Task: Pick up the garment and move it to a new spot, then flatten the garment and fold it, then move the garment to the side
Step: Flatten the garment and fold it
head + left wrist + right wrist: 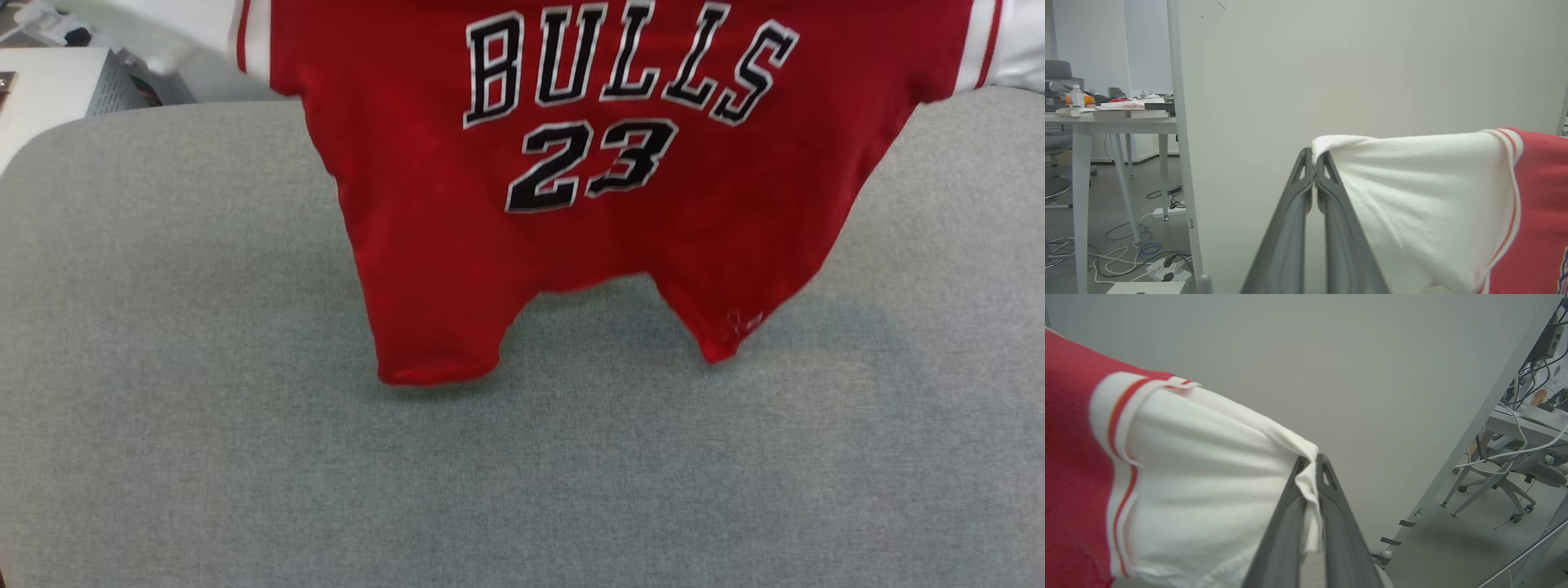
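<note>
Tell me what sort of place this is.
Likely an office or lab workroom: a desk piled with books, cables and power strips on the floor, and a wheeled office chair.

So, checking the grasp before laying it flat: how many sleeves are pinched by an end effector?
2. The left end effector pinches one white short sleeve of the red jersey shirt; the right end effector pinches the other.
</note>
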